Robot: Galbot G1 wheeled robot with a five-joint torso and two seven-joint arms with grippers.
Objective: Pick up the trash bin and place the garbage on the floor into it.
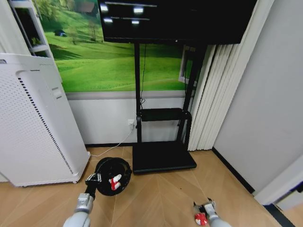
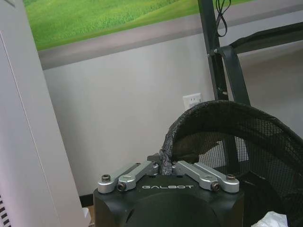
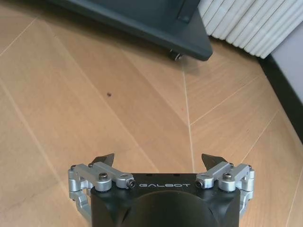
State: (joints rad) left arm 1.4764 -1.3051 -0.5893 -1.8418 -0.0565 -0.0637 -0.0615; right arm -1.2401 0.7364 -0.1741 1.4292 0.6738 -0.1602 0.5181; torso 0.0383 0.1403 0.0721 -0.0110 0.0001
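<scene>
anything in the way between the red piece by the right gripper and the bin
Nothing visible. Bare wood floor lies between the red piece beside the right gripper and the bin, held at its rim by the left gripper. The TV stand base sits farther back.

Black mesh trash bin (image 1: 112, 175) upright near white appliance, holding red-and-white wrapper (image 1: 115, 181). Red piece (image 1: 200, 218) on floor, well apart.
</scene>
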